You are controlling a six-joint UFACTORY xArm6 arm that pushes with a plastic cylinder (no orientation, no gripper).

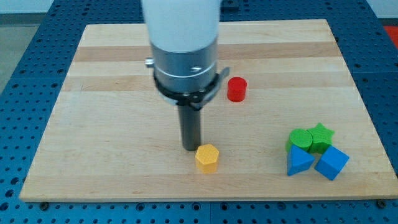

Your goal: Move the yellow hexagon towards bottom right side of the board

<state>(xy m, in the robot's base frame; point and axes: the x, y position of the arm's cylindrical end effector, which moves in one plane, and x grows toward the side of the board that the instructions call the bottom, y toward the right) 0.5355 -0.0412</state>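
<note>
The yellow hexagon [207, 158] lies on the wooden board [93, 124] near the view's bottom, a little right of centre. My tip [190, 148] stands just to the upper left of the hexagon, touching it or very close to it. The rod hangs from a white and silver arm body [183, 43] that hides part of the board behind it.
A red cylinder [236, 89] stands right of the arm, above the hexagon. At the view's bottom right sits a cluster: a green cylinder [301, 139], a green star [321, 136], a blue triangular block [300, 161] and a blue cube [331, 163].
</note>
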